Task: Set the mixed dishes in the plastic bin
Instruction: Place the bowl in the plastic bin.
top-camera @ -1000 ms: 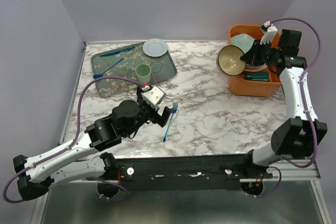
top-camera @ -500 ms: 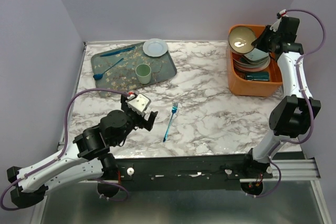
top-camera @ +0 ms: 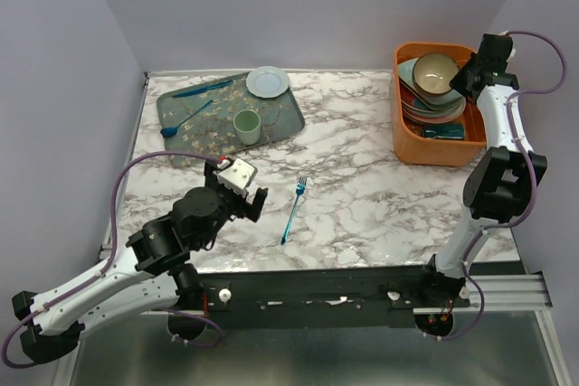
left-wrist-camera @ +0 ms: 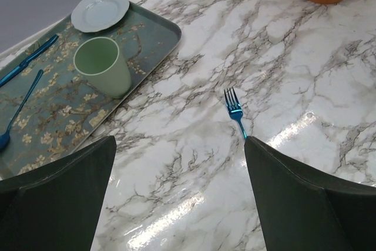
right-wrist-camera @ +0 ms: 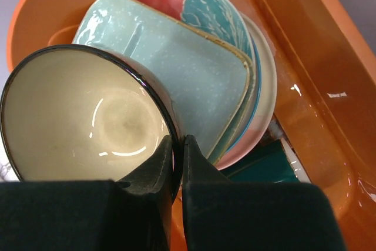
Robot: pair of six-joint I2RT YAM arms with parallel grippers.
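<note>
– Marble table (top-camera: 362,187), and far left on it a floral tray (top-camera: 194,137): blue knife (top-camera: 201,89), blue spoon (top-camera: 185,118), a small pale plate (top-camera: 268,81), a green cup (top-camera: 246,126) standing upright.
– And the left claw (top-camera: 251,202)?
– Wide open, holding nothing, hovering well above the table, left of centre. Just right of it a blue fork (top-camera: 292,210) lies on the marble.
– Over to the right, then.
– That's the orange bin (top-camera: 434,149) in the far right corner, plates (top-camera: 432,113) stacked inside, a pale-green rectangular dish (right-wrist-camera: 188,80) on top, a red plate (right-wrist-camera: 200,4) with teal pattern beneath.
– And the right claw (right-wrist-camera: 178,145)?
– Pinched on the rim of the bowl (right-wrist-camera: 88,121), cream inside, dark outside. It's tilted over the far end of that stack, within the bin's walls; whether it rests on the dish, I can't tell.
</note>
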